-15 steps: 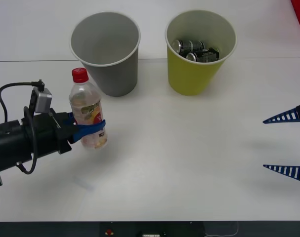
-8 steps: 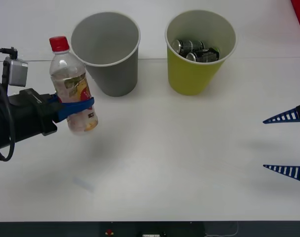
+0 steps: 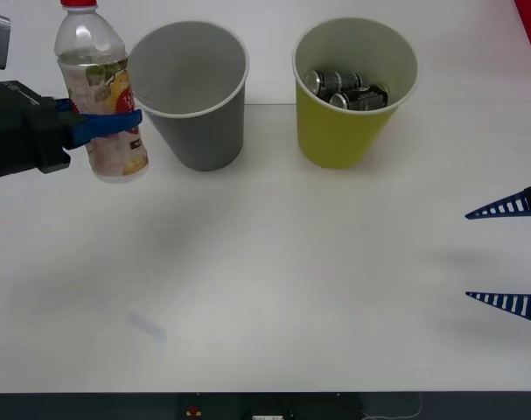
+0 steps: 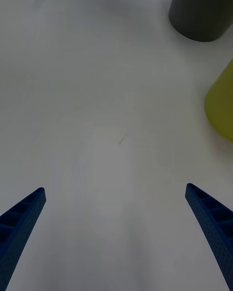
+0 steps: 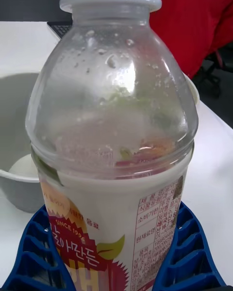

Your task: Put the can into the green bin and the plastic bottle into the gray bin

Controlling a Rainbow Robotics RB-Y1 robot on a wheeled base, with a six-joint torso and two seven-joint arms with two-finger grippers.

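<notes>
Your left gripper (image 3: 108, 122) is clamped around the plastic bottle (image 3: 99, 96), its blue ribbed fingers (image 5: 194, 252) wrapping the labelled lower half. The bottle hangs upright and clear of the table (image 3: 291, 280), at the far left, just left of the gray bin (image 3: 191, 92) and about level with its rim. You can see its clear, rounded shoulder beaded with droplets inside, a red screw cap on top, and a pale label printed with red and yellow. In the left wrist view, the gray bin (image 5: 14, 174) sits behind the bottle with its pale rim showing.

Your right gripper (image 3: 508, 255) waits at the right edge above the table, fingers spread wide with nothing between them; the tapered blue tips (image 4: 22, 218) are latticed.

The gray bin is a smooth, downward-tapering cup with a pale interior. To its right, apart from it, stands the green bin (image 3: 352, 96), the same shape in yellow-green, holding dark metal cans (image 3: 344, 87) lying on their sides. The table is a plain matte white surface.
</notes>
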